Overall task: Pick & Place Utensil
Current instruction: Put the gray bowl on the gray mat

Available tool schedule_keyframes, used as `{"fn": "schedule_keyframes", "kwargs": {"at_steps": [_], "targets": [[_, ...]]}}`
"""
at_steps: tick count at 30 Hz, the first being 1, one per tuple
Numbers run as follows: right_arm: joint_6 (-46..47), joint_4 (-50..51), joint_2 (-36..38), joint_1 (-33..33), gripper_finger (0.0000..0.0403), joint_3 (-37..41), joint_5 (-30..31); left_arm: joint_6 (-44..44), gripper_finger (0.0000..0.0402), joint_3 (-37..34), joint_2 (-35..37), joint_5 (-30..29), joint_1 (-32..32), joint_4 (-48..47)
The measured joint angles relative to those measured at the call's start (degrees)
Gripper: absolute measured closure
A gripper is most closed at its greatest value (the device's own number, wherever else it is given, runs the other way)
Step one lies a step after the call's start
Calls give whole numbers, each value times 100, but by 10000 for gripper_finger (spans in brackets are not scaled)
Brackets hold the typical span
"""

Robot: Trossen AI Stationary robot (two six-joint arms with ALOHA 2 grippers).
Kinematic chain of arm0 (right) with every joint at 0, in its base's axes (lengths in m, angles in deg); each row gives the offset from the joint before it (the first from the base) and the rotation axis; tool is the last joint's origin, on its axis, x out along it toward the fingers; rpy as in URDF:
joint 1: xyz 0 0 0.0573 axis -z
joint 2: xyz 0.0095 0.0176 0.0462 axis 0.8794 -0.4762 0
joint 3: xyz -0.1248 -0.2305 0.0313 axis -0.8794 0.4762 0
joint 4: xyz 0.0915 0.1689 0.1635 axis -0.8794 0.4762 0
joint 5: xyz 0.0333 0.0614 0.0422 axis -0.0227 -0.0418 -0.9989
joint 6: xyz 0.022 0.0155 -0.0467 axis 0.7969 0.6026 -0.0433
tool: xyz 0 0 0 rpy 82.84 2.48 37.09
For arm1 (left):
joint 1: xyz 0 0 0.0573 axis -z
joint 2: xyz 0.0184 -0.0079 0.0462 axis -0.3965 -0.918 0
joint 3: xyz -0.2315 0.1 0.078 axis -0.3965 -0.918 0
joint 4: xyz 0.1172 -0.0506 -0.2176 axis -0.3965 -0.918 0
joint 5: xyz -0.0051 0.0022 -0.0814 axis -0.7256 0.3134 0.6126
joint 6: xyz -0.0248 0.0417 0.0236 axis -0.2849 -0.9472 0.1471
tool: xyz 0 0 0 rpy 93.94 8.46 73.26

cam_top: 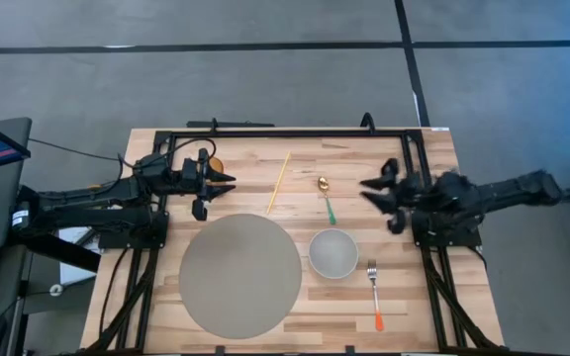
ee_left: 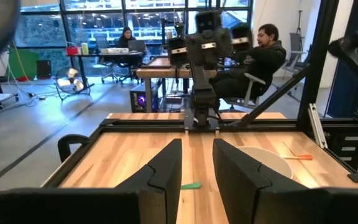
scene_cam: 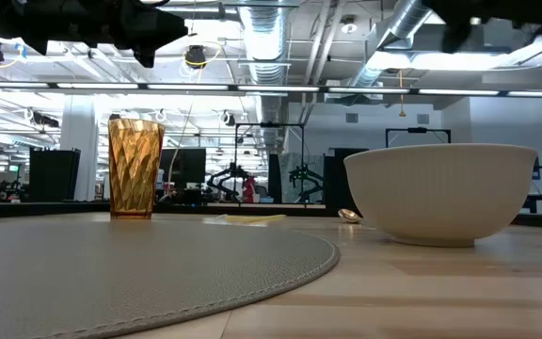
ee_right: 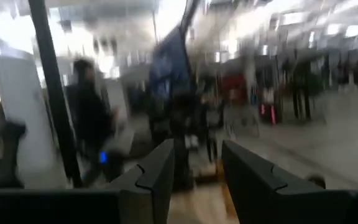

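A spoon (cam_top: 326, 198) with a gold bowl and green handle lies on the table beyond the white bowl (cam_top: 333, 253). A fork (cam_top: 375, 295) with an orange handle lies to the bowl's right near the front edge. Yellow chopsticks (cam_top: 279, 182) lie at the far middle. My left gripper (cam_top: 228, 184) is open and empty, held above the table at the left. My right gripper (cam_top: 367, 191) is open and empty, held above the table to the right of the spoon.
A round grey placemat (cam_top: 240, 274) lies at the front left. An amber glass (scene_cam: 135, 168) stands at the far left, under my left arm. A black frame (cam_top: 295, 133) runs along the far edge. People sit at desks beyond the table (ee_left: 263, 50).
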Motion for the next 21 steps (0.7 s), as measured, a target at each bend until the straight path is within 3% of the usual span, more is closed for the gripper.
{"fn": "schedule_keyframes", "kwargs": {"at_steps": [4, 11, 21], "targets": [[214, 1028, -1326, -241, 274, -992, 360, 257, 309, 2, -23, 34, 0, -107], [1510, 3396, -3064, -615, 277, -2605, 374, 268, 309, 2, -37, 87, 149, -452], [3612, 5002, -4953, -984, 307, -3903, -50, 323, 309, 2, -33, 74, 160, -422]]}}
